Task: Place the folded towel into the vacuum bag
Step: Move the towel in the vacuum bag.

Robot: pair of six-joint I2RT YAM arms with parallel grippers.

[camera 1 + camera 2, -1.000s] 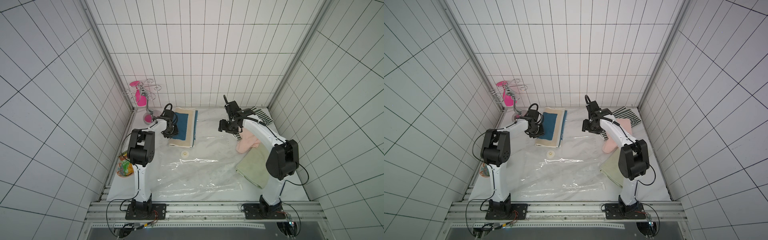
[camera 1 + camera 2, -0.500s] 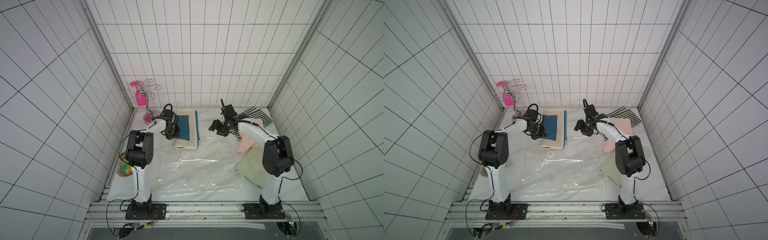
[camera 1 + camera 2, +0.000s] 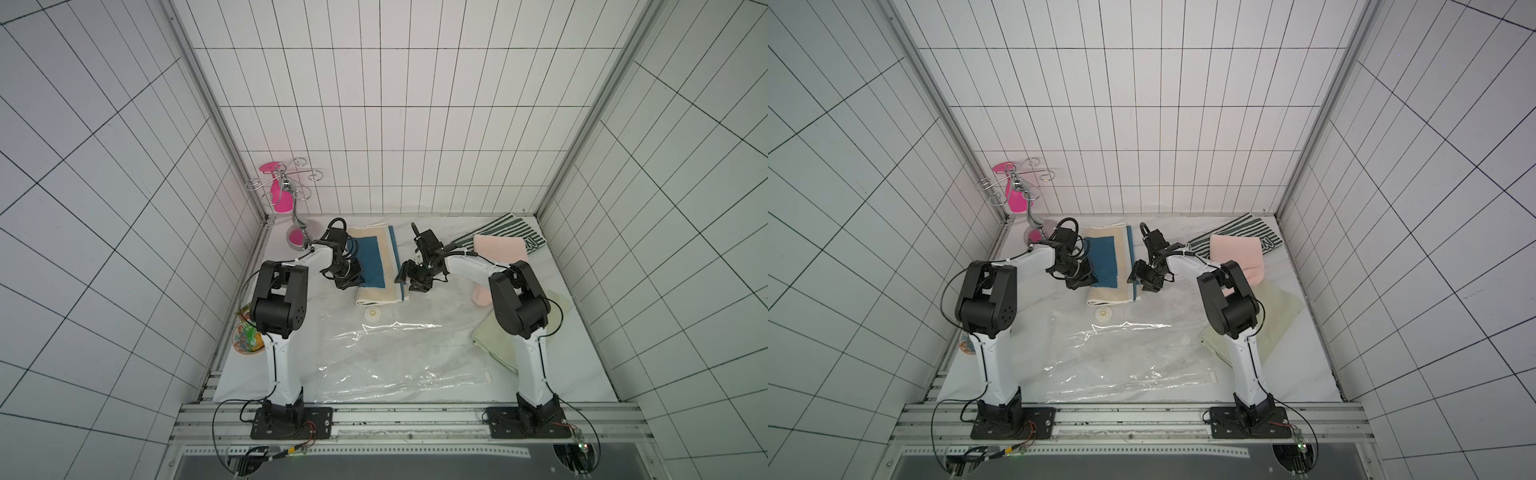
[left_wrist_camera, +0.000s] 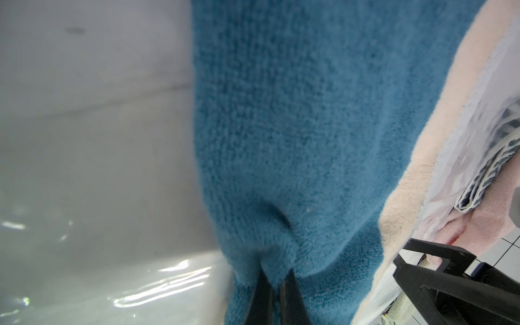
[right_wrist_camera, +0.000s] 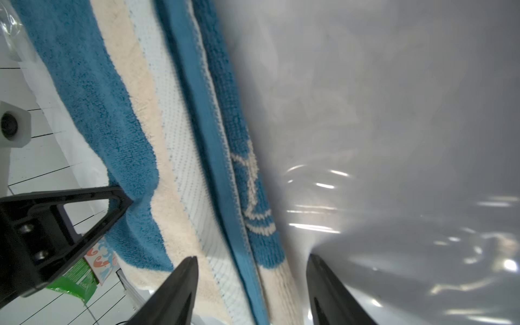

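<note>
Folded towel (image 3: 376,266), centre frame: left gripper (image 4: 274,277) clamps its blue edge; right gripper (image 5: 250,261), jaws apart, straddles the other, seemingly for a joint lift into the vacuum bag (image 3: 386,357).

There are four towels (image 3: 376,266), one vacuum bag (image 3: 386,357), one snack packet (image 3: 248,340), one wire stand (image 3: 296,212) and two arms (image 3: 277,305).

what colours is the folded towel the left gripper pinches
The folded towel is teal blue with cream bands and a dotted strip, clearest in the right wrist view.
</note>
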